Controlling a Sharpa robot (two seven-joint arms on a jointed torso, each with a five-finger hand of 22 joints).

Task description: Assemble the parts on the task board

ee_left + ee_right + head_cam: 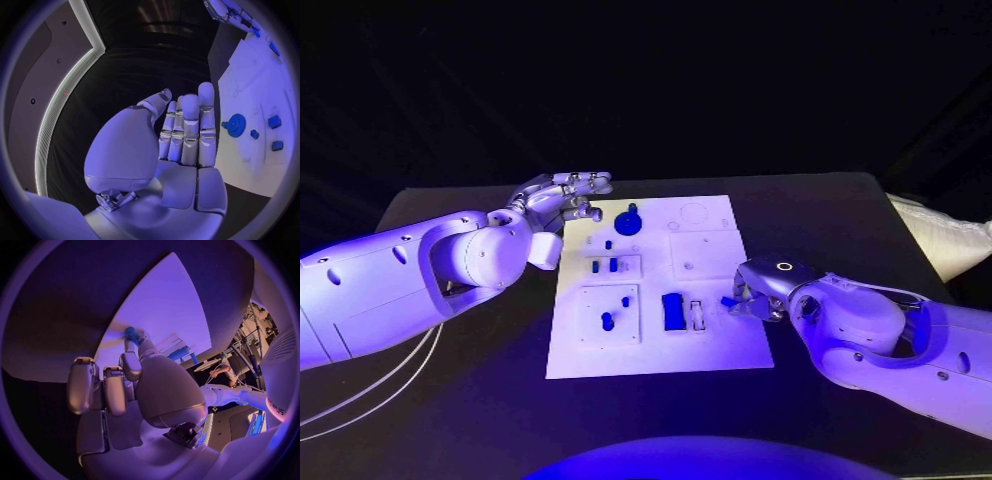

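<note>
- Fingers of the right hand were pinched on a blue part, held at the board edge, probably for seating.
- Left hand fingers were held straight and together, empty, beside the gear.

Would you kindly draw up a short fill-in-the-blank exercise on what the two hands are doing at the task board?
1. The right hand pinches a small ____ part at the task board's right edge.
2. The left hand holds ____, its fingers straight.
3. The gear-shaped part lies at the board's far end, nearer the ____ hand.
4. The table under the board is ____ in colour.

Missing words: blue; nothing; left; black
</note>
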